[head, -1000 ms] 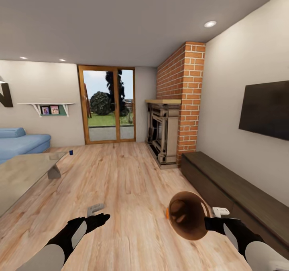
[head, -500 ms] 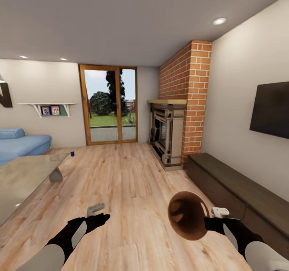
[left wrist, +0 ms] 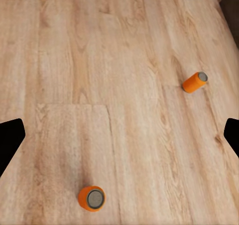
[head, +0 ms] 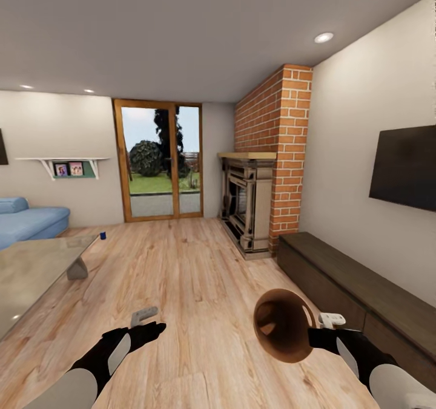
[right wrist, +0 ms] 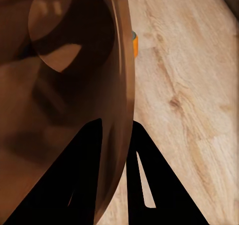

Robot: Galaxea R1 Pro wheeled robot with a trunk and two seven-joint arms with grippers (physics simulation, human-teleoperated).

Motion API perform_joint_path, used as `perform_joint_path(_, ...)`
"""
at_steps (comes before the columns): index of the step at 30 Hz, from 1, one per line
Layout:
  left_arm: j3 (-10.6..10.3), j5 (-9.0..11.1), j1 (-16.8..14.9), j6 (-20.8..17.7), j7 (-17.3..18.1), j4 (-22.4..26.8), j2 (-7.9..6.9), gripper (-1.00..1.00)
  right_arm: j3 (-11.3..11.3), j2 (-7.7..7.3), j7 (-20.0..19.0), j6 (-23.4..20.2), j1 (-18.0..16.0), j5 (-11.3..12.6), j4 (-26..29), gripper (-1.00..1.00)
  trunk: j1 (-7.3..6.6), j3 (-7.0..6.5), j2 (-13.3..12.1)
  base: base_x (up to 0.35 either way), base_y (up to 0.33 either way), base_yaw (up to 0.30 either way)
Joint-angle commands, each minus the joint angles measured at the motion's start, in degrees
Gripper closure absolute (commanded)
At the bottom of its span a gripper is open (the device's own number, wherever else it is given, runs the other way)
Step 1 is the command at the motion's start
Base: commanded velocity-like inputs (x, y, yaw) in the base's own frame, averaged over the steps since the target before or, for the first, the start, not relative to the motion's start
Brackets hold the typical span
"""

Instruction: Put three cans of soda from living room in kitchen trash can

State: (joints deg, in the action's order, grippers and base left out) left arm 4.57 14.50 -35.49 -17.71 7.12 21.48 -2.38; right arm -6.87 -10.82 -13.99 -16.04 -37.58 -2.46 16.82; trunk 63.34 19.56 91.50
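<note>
My right gripper point(head: 317, 331) is shut on the rim of the copper-brown tash can point(head: 283, 324), held above the wood floor with its mouth turned toward the head camera. In the right wrist view the fingers point(right wrist: 88, 177) pinch the tash can's wall point(right wrist: 64, 85), and an orange can of soda point(right wrist: 134, 42) peeks past the rim. My left gripper point(head: 145, 322) hangs open over the floor. Below it, in the left wrist view, one orange can point(left wrist: 91, 198) stands upright and so does another point(left wrist: 195, 82). A dark blue can point(head: 103, 235) sits by the glass coffee table's far corner.
The glass coffee table point(head: 30, 273) fills the left side, with a blue sofa point(head: 27, 222) behind it. A long dark low cabinet point(head: 357, 291) runs along the right wall under a black TV point(head: 404, 168). A brick fireplace point(head: 260, 206) and a glass door point(head: 158, 161) lie ahead.
The whole view has shifted a little, so the camera moved. Both arms keep their pose. An orange sliver beside the tash can one second ago is hidden in the head view now.
</note>
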Motion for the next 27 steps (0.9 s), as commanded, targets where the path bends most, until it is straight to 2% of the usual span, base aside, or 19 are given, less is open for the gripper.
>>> perform_joint_path(1,0.0,0.0,0.0,0.0,0.0,0.0,0.0,-1.0,-0.4,0.01,-0.3,0.0,0.0,0.7,0.1,1.0,0.0,-0.02,0.0,0.0,0.001,-0.024)
perform_joint_path(27,0.0,0.0,0.0,0.0,0.0,0.0,0.02,-1.0,-0.4,0.04,-0.3,0.0,0.0,0.7,0.1,1.0,0.0,-0.1,0.0,0.0,0.0,-0.013)
